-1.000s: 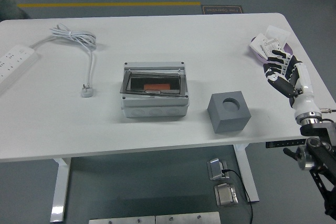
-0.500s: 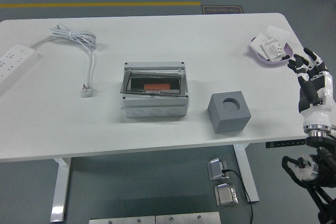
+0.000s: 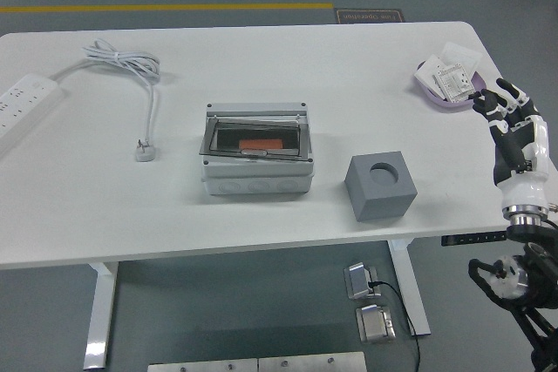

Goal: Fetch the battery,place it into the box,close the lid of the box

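The right hand (image 3: 513, 124) hovers at the bench's (image 3: 78, 206) right edge, fingers apart and holding nothing, just near of the purple dish (image 3: 429, 90) of white packets (image 3: 453, 77). The grey box (image 3: 257, 152) sits mid-bench, its smoky lid (image 3: 255, 138) lying down over an orange item (image 3: 260, 143) inside, probably the battery. The lid looks tilted and may not be latched; a careless press could skew it or shove the box. A sideways swing could clip the dish or the grey block (image 3: 380, 185).
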`<action>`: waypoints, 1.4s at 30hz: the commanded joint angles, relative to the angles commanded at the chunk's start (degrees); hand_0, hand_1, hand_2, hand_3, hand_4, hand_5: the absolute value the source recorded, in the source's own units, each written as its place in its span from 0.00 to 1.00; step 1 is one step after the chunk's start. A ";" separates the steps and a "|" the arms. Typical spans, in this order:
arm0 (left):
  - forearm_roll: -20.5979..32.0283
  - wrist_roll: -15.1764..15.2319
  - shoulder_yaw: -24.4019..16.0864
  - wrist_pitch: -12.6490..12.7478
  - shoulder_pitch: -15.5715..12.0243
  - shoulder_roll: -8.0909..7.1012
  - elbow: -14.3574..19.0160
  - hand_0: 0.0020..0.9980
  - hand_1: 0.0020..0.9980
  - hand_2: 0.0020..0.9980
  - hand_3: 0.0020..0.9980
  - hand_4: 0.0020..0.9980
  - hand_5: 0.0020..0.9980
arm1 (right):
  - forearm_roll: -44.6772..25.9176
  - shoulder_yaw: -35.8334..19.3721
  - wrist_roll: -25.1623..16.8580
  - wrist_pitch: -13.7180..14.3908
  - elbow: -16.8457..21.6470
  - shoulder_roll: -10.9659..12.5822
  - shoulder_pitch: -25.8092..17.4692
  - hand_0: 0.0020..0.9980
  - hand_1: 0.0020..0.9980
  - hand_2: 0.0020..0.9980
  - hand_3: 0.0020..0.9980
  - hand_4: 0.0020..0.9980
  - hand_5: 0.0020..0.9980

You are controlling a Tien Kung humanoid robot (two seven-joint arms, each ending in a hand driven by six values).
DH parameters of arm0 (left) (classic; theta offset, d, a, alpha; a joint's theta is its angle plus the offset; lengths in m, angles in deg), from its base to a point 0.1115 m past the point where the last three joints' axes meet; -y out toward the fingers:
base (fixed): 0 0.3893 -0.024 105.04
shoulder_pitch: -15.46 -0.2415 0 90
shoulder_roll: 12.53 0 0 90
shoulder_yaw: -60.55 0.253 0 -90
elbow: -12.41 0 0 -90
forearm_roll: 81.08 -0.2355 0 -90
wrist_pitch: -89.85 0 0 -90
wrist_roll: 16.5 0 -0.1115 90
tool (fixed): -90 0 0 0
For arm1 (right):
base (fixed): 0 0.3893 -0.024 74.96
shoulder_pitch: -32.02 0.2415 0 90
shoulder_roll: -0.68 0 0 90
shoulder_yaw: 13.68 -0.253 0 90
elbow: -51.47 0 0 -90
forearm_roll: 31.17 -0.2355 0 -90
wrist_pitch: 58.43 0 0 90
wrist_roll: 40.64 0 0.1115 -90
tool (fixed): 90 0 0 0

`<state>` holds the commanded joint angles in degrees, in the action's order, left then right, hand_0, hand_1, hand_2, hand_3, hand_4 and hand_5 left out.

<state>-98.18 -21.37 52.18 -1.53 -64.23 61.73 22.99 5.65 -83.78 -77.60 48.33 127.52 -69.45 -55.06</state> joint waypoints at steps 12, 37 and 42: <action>0.25 -0.08 0.09 -0.04 -0.64 0.00 -0.09 0.59 0.69 0.54 0.60 0.48 0.18 | 2.06 -1.40 0.77 0.34 0.21 -0.70 -0.52 0.69 0.61 0.61 0.67 0.84 0.31; 3.30 0.23 2.06 -0.01 -0.96 -0.23 0.08 0.59 0.69 0.55 0.60 0.49 0.20 | 4.25 -2.38 2.23 1.38 -0.58 -1.60 -1.15 0.68 0.61 0.61 0.67 0.85 0.33; 2.98 -0.02 1.60 0.04 -1.29 -0.20 -0.03 0.59 0.69 0.55 0.60 0.49 0.20 | 4.32 -2.16 2.34 1.37 -0.58 -1.87 -0.93 0.68 0.61 0.62 0.67 0.84 0.33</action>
<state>-95.20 -21.39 53.78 -1.49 -65.53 61.53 22.97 9.96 -85.94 -75.26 49.70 126.94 -71.32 -55.99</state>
